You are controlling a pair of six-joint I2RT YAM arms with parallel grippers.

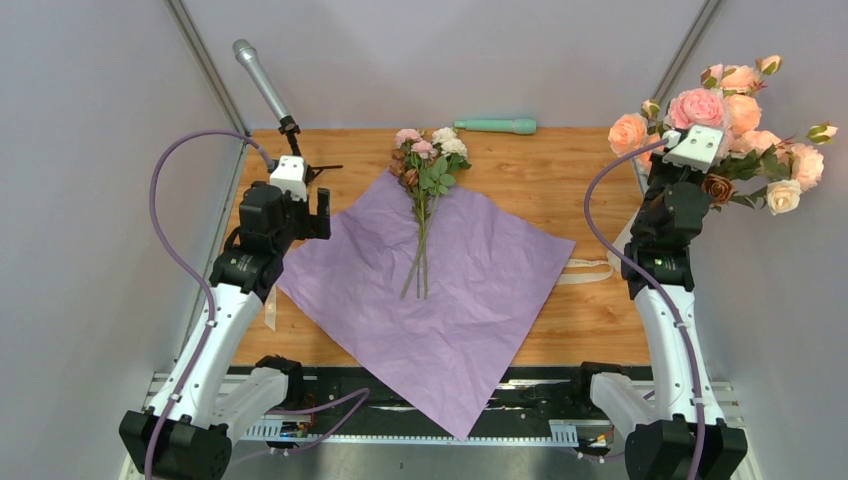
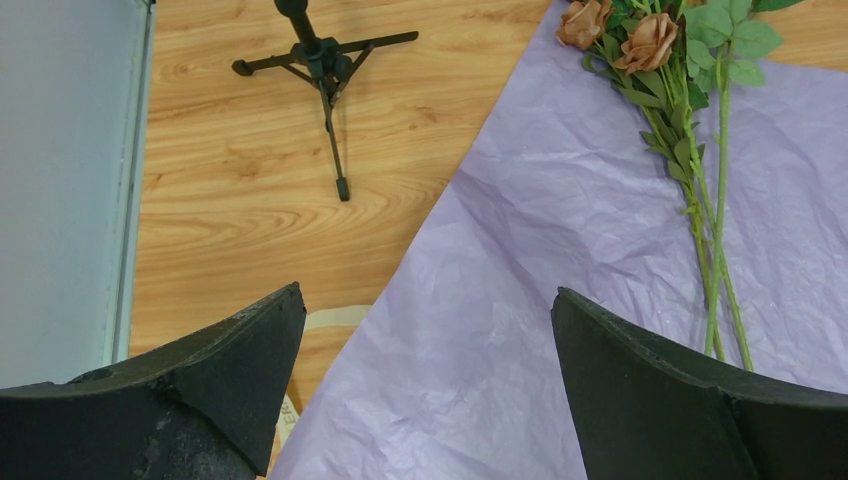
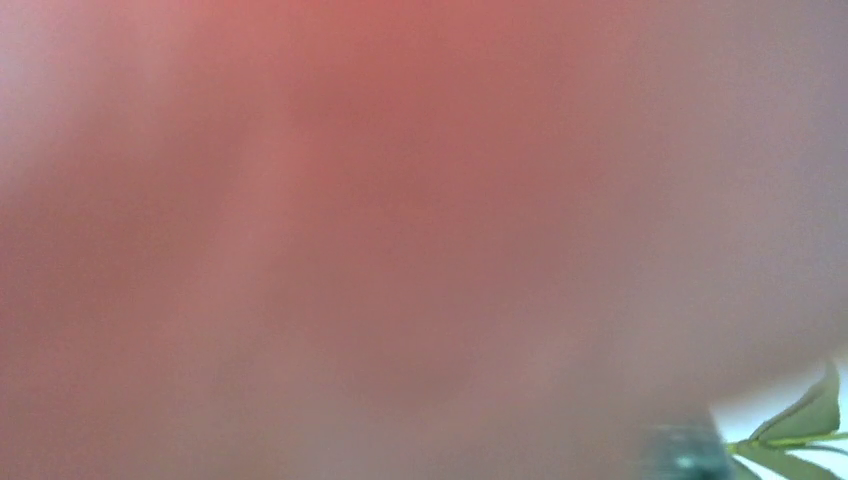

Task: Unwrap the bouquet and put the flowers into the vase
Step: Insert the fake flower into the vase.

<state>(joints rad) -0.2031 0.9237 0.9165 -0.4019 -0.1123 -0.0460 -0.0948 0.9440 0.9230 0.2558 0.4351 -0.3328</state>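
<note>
The left gripper [image 2: 428, 293] hangs with fingers spread wide over the lilac paper [image 2: 560, 330]. The flowers [image 1: 425, 190] lie on that sheet, mid-table. The right gripper [image 1: 693, 148] is raised among peach roses [image 1: 745, 110], apparently pressed against a bloom; its fingers are hidden, so I cannot tell their state.

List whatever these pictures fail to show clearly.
- Right wrist view: nearly all pink-red blur, something too near the lens; only green leaves show, lower right.
- Top view: the right end effector is hidden behind its white wrist housing and the large peach-orange roses; open or shut is unclear.
- Left wrist view: the top edge cuts off the pink and white flowers on thin green stems.
</note>
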